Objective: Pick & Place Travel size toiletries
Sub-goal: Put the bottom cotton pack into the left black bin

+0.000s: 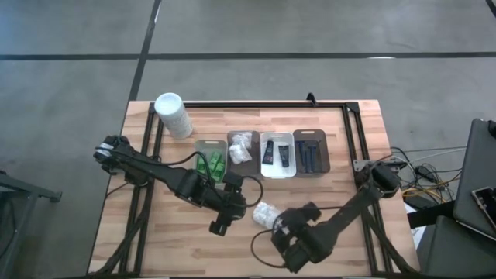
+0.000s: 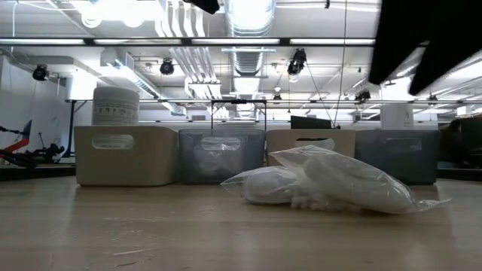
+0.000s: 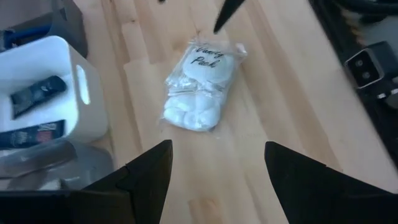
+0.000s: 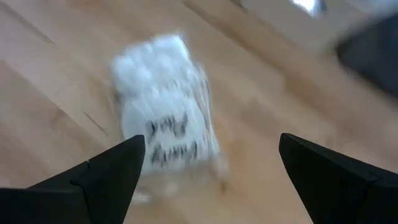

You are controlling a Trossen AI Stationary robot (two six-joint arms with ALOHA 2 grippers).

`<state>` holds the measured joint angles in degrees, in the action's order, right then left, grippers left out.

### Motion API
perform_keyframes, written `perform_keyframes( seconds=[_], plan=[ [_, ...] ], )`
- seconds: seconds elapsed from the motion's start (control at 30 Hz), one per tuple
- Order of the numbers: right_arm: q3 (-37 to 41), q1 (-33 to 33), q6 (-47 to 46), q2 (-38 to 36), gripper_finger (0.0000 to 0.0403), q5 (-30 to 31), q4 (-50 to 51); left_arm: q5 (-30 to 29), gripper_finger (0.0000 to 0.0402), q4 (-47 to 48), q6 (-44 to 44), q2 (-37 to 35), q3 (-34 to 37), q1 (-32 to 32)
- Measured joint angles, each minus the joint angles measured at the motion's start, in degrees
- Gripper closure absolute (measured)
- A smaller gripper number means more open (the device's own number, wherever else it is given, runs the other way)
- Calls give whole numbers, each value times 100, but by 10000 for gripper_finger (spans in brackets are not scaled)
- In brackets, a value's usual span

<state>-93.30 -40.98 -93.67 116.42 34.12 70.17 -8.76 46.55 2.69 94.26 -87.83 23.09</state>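
A white crinkly wrapped packet (image 1: 266, 213) lies flat on the wooden table in front of the trays. It also shows in the low view (image 2: 324, 181), the left wrist view (image 3: 199, 87) and, blurred, the right wrist view (image 4: 165, 106). My left gripper (image 3: 217, 180) is open and empty, to the packet's left (image 1: 232, 209) and above the table. My right gripper (image 4: 211, 168) is open and empty, just to the packet's right and near side (image 1: 280, 226), raised above it. One of its fingertips (image 3: 230, 12) shows beyond the packet in the left wrist view.
Several trays stand in a row at the back: one with green bottles (image 1: 211, 161), one with white packets (image 1: 242, 147), a white one with black tubes (image 1: 277, 153), and one with dark razors (image 1: 311, 151). A tall white container (image 1: 172, 114) stands at the far left.
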Motion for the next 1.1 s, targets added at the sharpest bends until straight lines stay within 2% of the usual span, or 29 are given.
perform_keyframes(
  seconds=[0.07, 0.17, 0.33, 0.43, 0.57, 0.67, 0.77, 0.97, 1.1],
  plan=[
    [33, -62, -587, -23, 35, -270, 49, 138, 142, -26, 145, 0, 0, -22],
    [103, -76, -1136, -135, 35, -645, 26, 675, 142, -133, 348, 31, 0, -143],
    [321, 19, -1267, -537, 35, -711, -37, 1597, 142, -244, 490, 263, 0, -403],
    [798, 101, -1265, -961, 35, -759, -323, 1629, 142, -268, 473, 415, 0, -464],
    [1987, 218, -1174, -1673, 35, -933, -1705, 1642, 142, -258, 473, 509, 7, -462],
    [2921, 364, -940, -2097, 35, -1197, -3007, 1665, 142, -259, 612, 511, 7, -404],
    [3552, 509, -359, -2316, 35, -1223, -3812, 1676, 142, -258, 761, 509, 7, -342],
    [4025, 820, 1080, -2265, 35, -1825, -4350, 1667, 142, -446, 1155, 509, 7, -254],
    [4169, 917, 1783, -2262, 35, -1957, -4615, 1625, 142, -1233, 1348, 564, 4, -248]
  ],
)
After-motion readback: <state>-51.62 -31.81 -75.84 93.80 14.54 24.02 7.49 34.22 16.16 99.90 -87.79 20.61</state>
